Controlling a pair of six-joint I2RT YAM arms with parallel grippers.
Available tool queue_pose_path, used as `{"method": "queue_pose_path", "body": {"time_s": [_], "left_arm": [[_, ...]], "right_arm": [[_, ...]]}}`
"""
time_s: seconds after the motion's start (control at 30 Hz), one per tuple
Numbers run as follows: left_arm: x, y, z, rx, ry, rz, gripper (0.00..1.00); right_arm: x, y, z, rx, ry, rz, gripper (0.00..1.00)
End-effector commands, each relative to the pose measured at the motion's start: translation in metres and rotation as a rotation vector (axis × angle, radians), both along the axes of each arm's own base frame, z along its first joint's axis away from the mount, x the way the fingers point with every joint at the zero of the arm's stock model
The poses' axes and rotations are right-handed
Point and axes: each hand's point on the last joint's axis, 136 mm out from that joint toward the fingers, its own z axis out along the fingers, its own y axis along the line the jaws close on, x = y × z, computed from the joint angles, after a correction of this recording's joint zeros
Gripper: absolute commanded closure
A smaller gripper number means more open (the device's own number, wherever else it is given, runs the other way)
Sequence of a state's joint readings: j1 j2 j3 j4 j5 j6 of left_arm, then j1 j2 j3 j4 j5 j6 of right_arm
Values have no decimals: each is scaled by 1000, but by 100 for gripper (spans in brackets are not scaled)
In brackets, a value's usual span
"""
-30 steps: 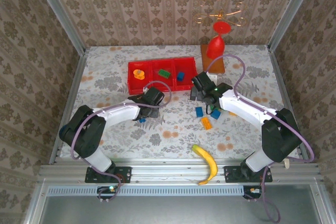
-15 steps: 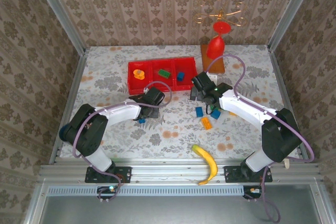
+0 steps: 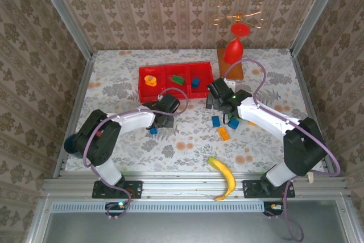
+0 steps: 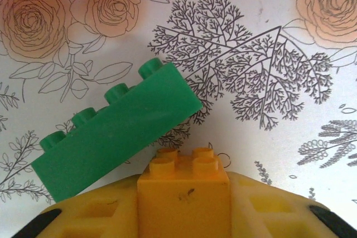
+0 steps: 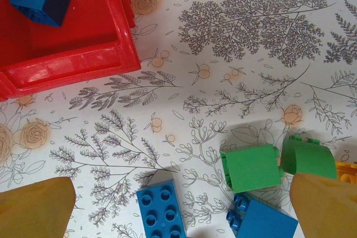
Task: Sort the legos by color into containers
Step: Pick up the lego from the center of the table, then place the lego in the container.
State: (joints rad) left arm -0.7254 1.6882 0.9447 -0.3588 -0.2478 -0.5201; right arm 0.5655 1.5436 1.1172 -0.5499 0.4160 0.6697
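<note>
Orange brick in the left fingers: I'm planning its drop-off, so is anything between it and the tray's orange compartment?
A long green brick lies on the cloth right beside the orange brick, toward the red tray. Beyond that, just the tray's near wall.

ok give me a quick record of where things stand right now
left claw: shut on orange brick
beside it: green brick, lying on the table
right claw: open, above loose green bricks and loose blue bricks
tray: three compartments
sorted bricks: orange left, green middle, blue right
banana: near edge
</note>
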Motion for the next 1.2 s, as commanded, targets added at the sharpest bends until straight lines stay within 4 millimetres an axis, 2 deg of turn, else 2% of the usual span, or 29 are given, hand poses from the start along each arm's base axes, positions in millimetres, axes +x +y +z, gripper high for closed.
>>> {"method": "queue_pose_path", "body": {"time_s": [0.0, 0.27, 0.4, 0.6, 0.77, 1.17], "left_arm": [[1, -7, 4, -8, 2, -20, 66], [2, -13, 23, -34, -42, -39, 76], [3, -17, 45, -70, -92, -49, 78], [8, -12, 85, -115, -195, -38, 78], [21, 4, 112, -116, -282, -5, 78], [74, 51, 128, -87, -360, 80, 77]], "right_arm": [[1, -9, 9, 2, -40, -50, 0], [0, -12, 15, 6, -62, -57, 0], [-4, -15, 17, 8, -69, -62, 0], [-4, -13, 21, 42, -103, -69, 0], [-5, -9, 19, 68, -104, -61, 0], [-5, 23, 10, 104, -90, -2, 0]]}}
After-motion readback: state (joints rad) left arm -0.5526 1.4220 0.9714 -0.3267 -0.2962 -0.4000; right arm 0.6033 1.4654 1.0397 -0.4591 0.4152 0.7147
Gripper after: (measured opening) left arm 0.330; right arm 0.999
